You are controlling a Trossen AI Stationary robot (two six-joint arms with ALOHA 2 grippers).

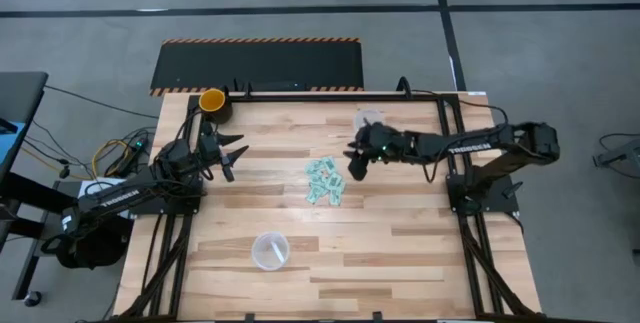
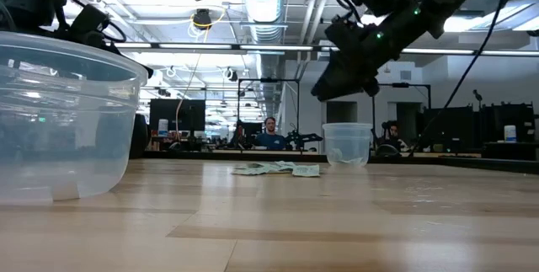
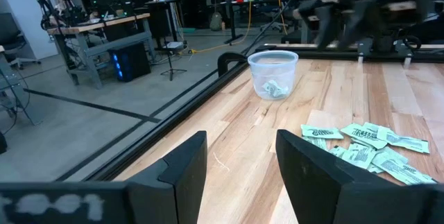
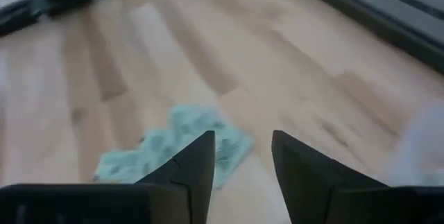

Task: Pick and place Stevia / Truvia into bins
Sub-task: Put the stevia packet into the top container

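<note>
A pile of pale mint-green packets (image 1: 325,181) lies flat at the table's middle, also in the left wrist view (image 3: 368,148) and the right wrist view (image 4: 177,148). One clear cup (image 1: 368,120) stands near the far edge with a packet inside (image 3: 275,89); another clear cup (image 1: 270,250) stands near the near edge. My right gripper (image 1: 357,163) hovers open above the table, just right of the pile. My left gripper (image 1: 230,158) is open, raised over the table's far left part, left of the pile.
A yellow-orange cup (image 1: 212,101) stands at the far left corner, close behind my left arm. Bare wood lies between the pile and the near cup. A black metal frame (image 1: 300,90) runs along the far edge. People sit in the room beyond the table (image 2: 269,133).
</note>
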